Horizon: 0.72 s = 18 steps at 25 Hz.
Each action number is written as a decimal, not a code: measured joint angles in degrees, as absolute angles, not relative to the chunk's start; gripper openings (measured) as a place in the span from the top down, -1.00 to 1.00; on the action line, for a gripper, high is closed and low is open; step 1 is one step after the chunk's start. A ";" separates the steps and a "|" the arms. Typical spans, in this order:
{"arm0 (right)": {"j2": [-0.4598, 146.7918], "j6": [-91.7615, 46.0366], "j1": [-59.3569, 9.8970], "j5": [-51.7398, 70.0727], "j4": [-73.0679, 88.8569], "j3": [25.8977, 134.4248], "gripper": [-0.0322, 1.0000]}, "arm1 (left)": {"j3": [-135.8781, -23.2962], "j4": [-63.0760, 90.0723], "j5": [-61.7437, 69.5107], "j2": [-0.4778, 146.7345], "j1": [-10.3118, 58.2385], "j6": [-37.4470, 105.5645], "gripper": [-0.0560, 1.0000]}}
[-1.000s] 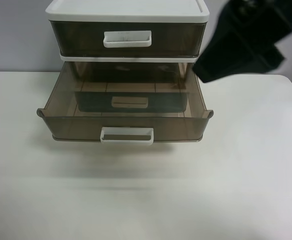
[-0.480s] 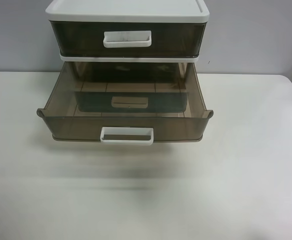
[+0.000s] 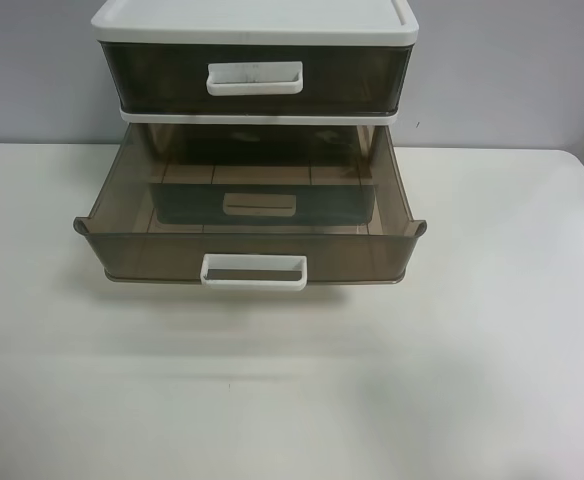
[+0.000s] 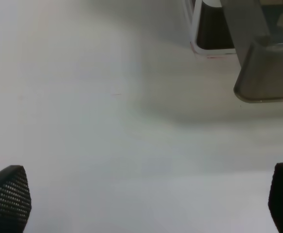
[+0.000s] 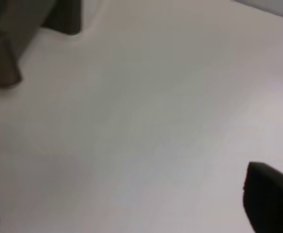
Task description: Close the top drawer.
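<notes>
Both hands are spread wide and hold nothing. Of the left hand [image 4: 144, 199] only two dark fingertips [image 4: 8, 196] show at the corners of its wrist view, far apart, with bare bench between them. The right hand [image 5: 132, 201] looks much the same in its own view, one dark fingertip [image 5: 270, 199] at each edge, though that picture is blurred. Neither arm appears in the high view.

Largest of all is the white bench [image 3: 472, 350], which fills most of the high view. On it, near the far wall, stands a small chest of drawers [image 3: 255, 20] with a white lid and frame.

Its top drawer [image 3: 255, 78], smoky brown and see-through, sits pushed in flush under the lid. Its white loop handle [image 3: 255, 78] has faint dark marks along the upper bar.

Below it, the lower drawer [image 3: 249, 250] is pulled well out over the bench, its inside open to view. A clean white handle [image 3: 254, 271] sits at the middle of its front. One corner of this drawer also shows in the left wrist view, hanging above its shadow on the bench.
</notes>
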State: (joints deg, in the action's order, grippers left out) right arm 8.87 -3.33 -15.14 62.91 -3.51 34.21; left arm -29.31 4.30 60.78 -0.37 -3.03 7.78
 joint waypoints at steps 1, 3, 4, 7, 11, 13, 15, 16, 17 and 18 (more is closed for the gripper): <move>6.87 -3.33 -13.51 62.23 -1.87 32.86 -0.99 | -29.31 4.30 60.78 -0.37 -3.03 7.78 -0.99; 3.62 -3.74 -10.23 61.70 0.33 30.01 -0.99 | -29.31 4.30 60.78 -0.37 -3.03 7.78 -0.99; 2.07 -3.88 -9.07 61.82 0.53 29.40 -0.99 | -29.31 4.30 60.78 -0.37 -3.03 7.78 -0.99; -0.12 -3.92 -6.18 61.61 0.34 29.04 -0.99 | -29.31 4.30 60.78 -0.37 -3.03 7.78 -0.99; -0.13 -3.82 -5.64 61.55 0.34 29.04 -0.99 | -29.31 4.30 60.78 -0.37 -3.03 7.78 -0.99; -0.13 -3.82 -5.62 61.55 0.34 29.03 -0.99 | -29.31 4.30 60.78 -0.37 -3.03 7.78 -0.99; -0.13 -3.82 -5.62 61.55 0.34 28.98 -0.99 | -29.31 4.30 60.78 -0.37 -3.03 7.78 -0.99; -0.13 -3.82 -5.62 61.55 0.34 28.98 -0.99 | -29.31 4.30 60.78 -0.37 -3.03 7.78 -0.99; -0.13 -3.82 -5.62 61.49 0.34 28.98 -0.99 | -29.31 4.30 60.78 -0.37 -3.03 7.78 -0.99; -0.13 -3.82 -5.62 61.49 0.34 28.98 -0.99 | -29.31 4.30 60.78 -0.37 -3.03 7.78 -0.99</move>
State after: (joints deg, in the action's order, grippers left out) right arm -0.13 -3.82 -5.62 61.49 0.34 28.98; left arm -29.31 4.30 60.78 -0.37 -3.03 7.78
